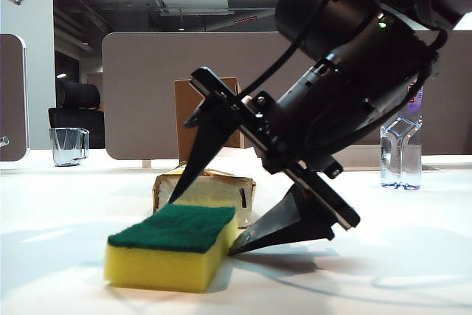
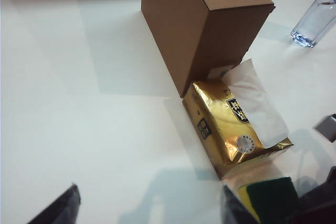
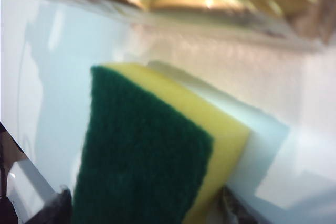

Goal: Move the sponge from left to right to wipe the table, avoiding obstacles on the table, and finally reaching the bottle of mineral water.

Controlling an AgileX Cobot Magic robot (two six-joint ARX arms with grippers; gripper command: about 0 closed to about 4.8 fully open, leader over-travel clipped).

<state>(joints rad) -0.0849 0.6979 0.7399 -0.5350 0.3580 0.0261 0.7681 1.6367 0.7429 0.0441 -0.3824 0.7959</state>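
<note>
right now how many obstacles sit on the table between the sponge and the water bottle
2. The gold tissue pack lies just behind the sponge; the brown cardboard box stands upright right behind the pack. The bottle is far right. The right arm may hide others.

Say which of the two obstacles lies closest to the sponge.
The gold tissue pack, lying directly behind the sponge; the brown cardboard box stands upright farther back.
</note>
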